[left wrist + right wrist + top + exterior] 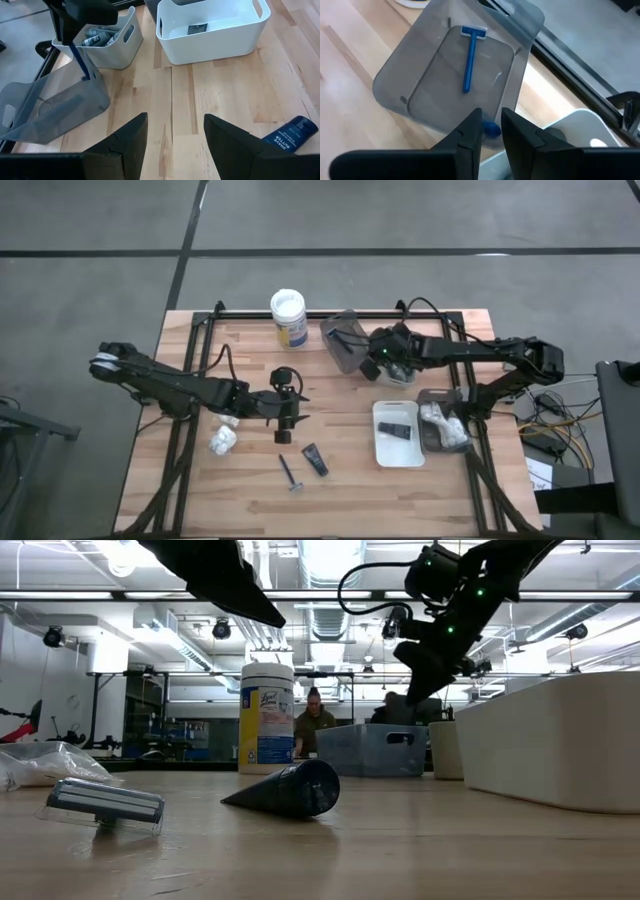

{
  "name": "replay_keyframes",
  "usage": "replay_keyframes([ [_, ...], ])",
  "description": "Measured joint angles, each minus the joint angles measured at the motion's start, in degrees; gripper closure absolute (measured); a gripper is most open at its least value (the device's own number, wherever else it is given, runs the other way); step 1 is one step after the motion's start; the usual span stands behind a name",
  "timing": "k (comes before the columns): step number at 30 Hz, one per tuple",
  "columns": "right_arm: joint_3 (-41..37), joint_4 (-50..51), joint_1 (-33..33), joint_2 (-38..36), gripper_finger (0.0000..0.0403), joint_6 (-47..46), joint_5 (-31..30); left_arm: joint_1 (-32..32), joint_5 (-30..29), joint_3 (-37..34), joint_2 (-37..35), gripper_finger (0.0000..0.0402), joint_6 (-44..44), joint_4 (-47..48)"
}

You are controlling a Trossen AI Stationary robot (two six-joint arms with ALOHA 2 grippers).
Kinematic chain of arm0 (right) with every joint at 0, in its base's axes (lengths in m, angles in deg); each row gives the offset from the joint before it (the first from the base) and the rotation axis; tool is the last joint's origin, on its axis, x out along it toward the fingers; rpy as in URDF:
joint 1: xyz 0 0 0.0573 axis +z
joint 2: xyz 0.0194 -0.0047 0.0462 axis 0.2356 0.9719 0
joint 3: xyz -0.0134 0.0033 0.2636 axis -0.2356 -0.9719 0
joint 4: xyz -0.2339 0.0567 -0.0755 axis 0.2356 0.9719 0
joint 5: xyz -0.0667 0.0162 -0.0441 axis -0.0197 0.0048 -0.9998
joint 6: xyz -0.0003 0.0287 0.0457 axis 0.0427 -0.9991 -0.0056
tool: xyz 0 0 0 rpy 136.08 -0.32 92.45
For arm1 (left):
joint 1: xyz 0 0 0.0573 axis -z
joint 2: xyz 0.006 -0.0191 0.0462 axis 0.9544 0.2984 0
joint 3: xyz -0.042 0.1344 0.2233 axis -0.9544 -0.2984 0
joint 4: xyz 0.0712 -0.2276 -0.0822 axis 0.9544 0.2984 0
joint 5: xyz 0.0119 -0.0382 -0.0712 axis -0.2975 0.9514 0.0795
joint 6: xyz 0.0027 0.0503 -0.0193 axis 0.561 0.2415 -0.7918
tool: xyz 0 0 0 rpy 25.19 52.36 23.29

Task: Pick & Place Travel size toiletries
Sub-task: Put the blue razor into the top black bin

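Right gripper (491, 131), fingers barely parted around a blue razor (80, 60) hanging handle-down, hovers directly above the tilted grey tray (455, 75) holding another razor (470, 55).

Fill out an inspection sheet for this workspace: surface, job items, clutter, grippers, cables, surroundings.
Surface: wooden table, slatted, dark frame at its edges.
Job items: blue razor lying in the tilted clear grey tray; another razor and black tube loose on the table; white packets by the left arm; dark item in the white tray; packets in the grey tray.
Clutter: white-lidded tub at the far edge.
Grippers: left gripper open, empty, above the table; right gripper over the clear grey tray, a blue razor between its narrowly parted fingers.
Cables: run along both arms; a bundle off the right edge.
Surroundings: people seated beyond the table.
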Motion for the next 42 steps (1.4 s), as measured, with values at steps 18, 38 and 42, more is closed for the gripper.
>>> replay_keyframes([
  [18,-0.02,-5.59,-1.84,0.01,0.0251,3.15,0.13,0.00,-0.01,0.00,0.00,0.0202,-0.24,-0.02],
  [38,-0.02,-5.11,-0.72,0.02,0.0191,2.87,8.17,0.30,0.39,0.00,0.02,0.0202,-7.21,1.04],
  [42,-0.02,-5.09,1.08,0.02,0.0198,1.58,8.31,0.51,0.49,-0.02,0.05,0.0202,-8.34,2.98],
])
